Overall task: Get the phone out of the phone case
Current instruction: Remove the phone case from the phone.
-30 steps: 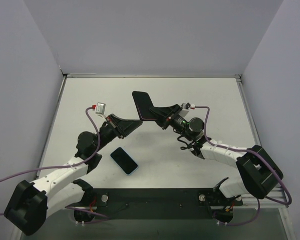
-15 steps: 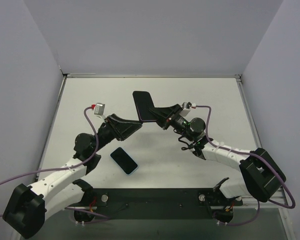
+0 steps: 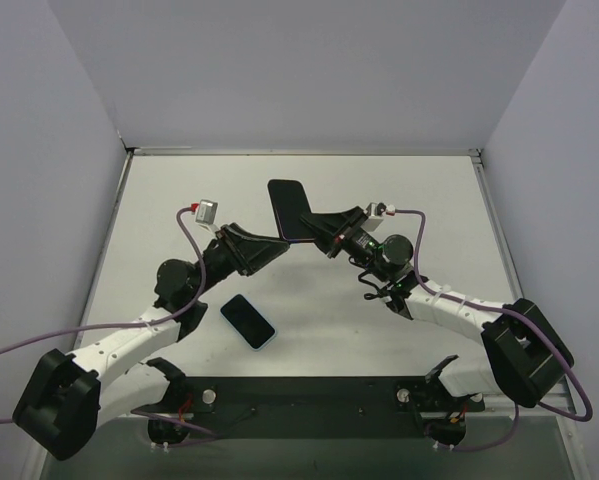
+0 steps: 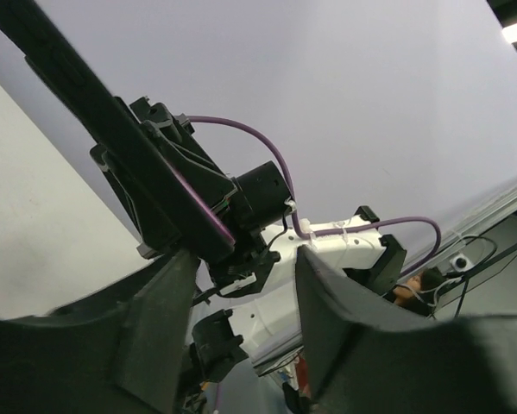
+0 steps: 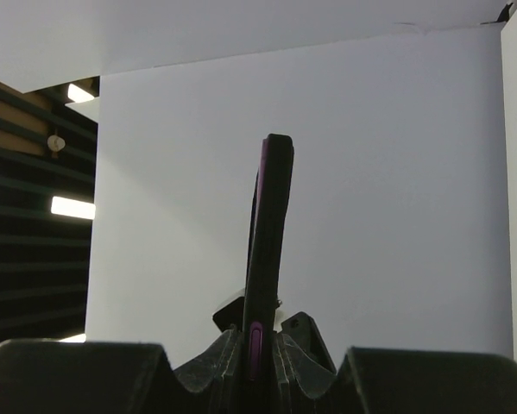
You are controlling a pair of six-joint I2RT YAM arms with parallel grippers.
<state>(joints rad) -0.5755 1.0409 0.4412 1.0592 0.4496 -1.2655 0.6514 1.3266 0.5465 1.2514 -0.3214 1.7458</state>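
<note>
Left gripper point(image 3: 276, 243) has neared the phone case point(image 3: 289, 205), its lower end hidden.

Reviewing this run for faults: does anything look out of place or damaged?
Nothing stands out. The right gripper clamps a dark flat device off the table; a blue-edged phone lies flat below.

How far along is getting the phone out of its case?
Not done yet; a blue-rimmed phone lies alone on the table. In hand: the right tool pinches a black, purple-edged case raised off the table, the open left tool at its lower edge. Left: getting the phone out of that case.
</note>
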